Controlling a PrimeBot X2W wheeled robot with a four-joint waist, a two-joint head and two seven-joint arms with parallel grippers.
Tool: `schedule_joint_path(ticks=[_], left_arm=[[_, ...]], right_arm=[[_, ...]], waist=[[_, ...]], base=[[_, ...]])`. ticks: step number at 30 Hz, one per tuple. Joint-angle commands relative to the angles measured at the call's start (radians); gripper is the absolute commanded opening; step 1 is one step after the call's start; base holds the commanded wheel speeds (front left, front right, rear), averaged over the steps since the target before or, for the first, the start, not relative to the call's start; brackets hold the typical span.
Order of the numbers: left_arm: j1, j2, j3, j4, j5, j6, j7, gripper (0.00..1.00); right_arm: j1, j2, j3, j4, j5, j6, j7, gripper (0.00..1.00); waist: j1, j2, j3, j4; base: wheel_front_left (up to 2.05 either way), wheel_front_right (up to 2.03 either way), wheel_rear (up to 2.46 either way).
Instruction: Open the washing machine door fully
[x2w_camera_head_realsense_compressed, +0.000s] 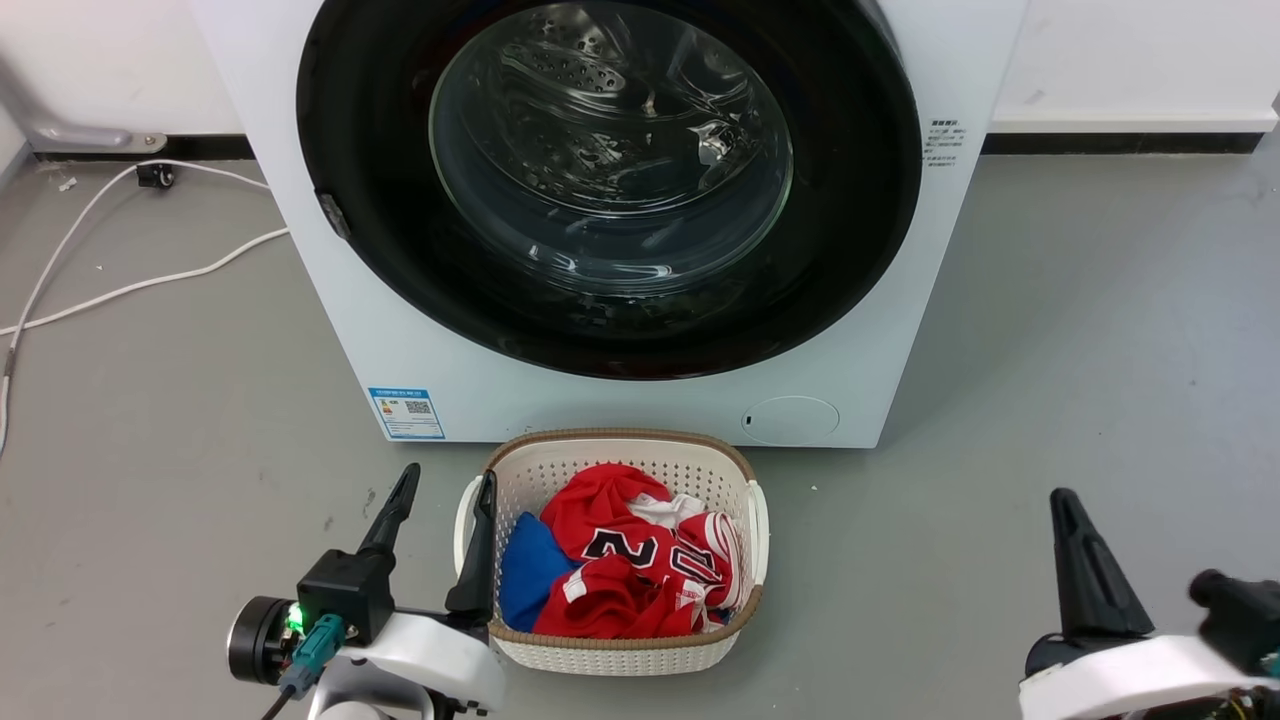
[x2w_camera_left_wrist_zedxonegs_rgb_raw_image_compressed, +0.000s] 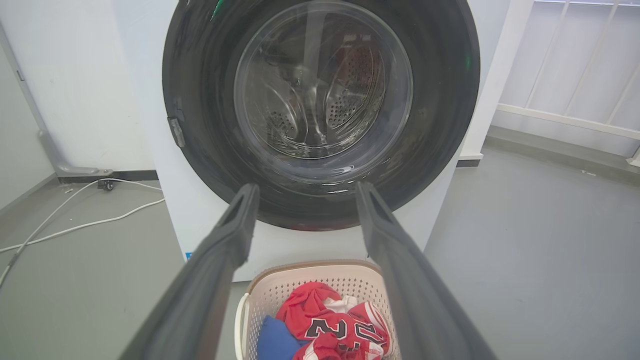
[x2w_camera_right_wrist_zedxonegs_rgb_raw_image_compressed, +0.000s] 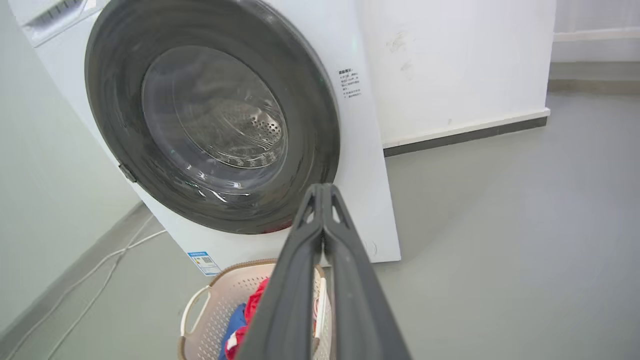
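Note:
The washing machine door (x2w_camera_head_realsense_compressed: 610, 190) is a glossy black disc with a bulging glass window, lying flat against the white machine's front. A small grey tab (x2w_camera_head_realsense_compressed: 333, 215) sits on its left edge. My left gripper (x2w_camera_head_realsense_compressed: 445, 498) is open and empty, low at the left beside the basket, well short of the door. In the left wrist view its fingers (x2w_camera_left_wrist_zedxonegs_rgb_raw_image_compressed: 240, 220) frame the door (x2w_camera_left_wrist_zedxonegs_rgb_raw_image_compressed: 320, 100) from below. My right gripper (x2w_camera_head_realsense_compressed: 1066, 510) is at the lower right, far from the door. Its fingers (x2w_camera_right_wrist_zedxonegs_rgb_raw_image_compressed: 322, 200) are pressed together and hold nothing. The door (x2w_camera_right_wrist_zedxonegs_rgb_raw_image_compressed: 210, 115) stands to their upper left.
A white laundry basket (x2w_camera_head_realsense_compressed: 620, 440) with a red jersey and blue cloth stands on the floor just before the machine, between my grippers. White cables (x2w_camera_head_realsense_compressed: 130, 285) trail over the grey floor at the left. A round white cap (x2w_camera_head_realsense_compressed: 790, 420) sits low on the machine's front.

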Motion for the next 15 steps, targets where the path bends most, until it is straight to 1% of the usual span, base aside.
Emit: schedule_joint_path(ticks=[1, 4, 6, 8, 10, 13, 15], left_arm=[[-0.002, -0.002, 0.004, -0.005, 0.006, 0.002, -0.003, 1.0], [-0.001, -0.002, 0.007, -0.009, 0.009, 0.004, -0.003, 1.0], [-0.002, -0.003, 0.008, -0.012, 0.007, 0.004, -0.003, 1.0], [-0.005, -0.003, 0.008, -0.015, 0.007, 0.004, -0.003, 1.0], [-0.013, -0.003, 0.008, -0.021, 0.008, 0.007, -0.003, 1.0], [-0.024, -0.004, 0.006, -0.033, 0.008, 0.011, -0.003, 1.0], [-0.029, -0.005, 0.005, -0.043, 0.005, 0.016, -0.003, 1.0]], right_arm=[[-0.016, 0.005, -0.002, -0.003, 0.086, 0.0, -0.003, 0.0], [-0.023, 0.006, 0.004, -0.012, 0.355, 0.0, 0.009, 0.0], [-0.032, 0.005, 0.0, -0.024, 0.552, 0.0, 0.016, 0.0], [-0.037, 0.005, -0.006, -0.036, 0.774, 0.0, 0.031, 0.0], [-0.054, 0.004, -0.025, -0.053, 0.965, 0.0, 0.05, 0.0], [-0.092, 0.005, -0.069, -0.065, 1.179, 0.0, 0.089, 0.0], [-0.125, 0.004, -0.107, -0.066, 1.293, 0.0, 0.122, 0.0]], waist=[[0.0, 0.0, 0.001, 0.0], [0.0, 0.0, 0.003, 0.0], [0.0, 0.0, 0.005, 0.001], [0.0, 0.0, 0.011, 0.001], [0.0, 0.0, 0.021, 0.001], [0.0, 0.0, 0.043, -0.003], [0.0, 0.0, 0.058, -0.006]], base=[[0.0, 0.0, 0.0], [0.0, 0.0, 0.0], [0.0, 0.0, 0.0], [0.0, 0.0, 0.0], [0.0, 0.0, 0.0], [0.0, 0.0, 0.0], [0.0, 0.0, 0.0]])
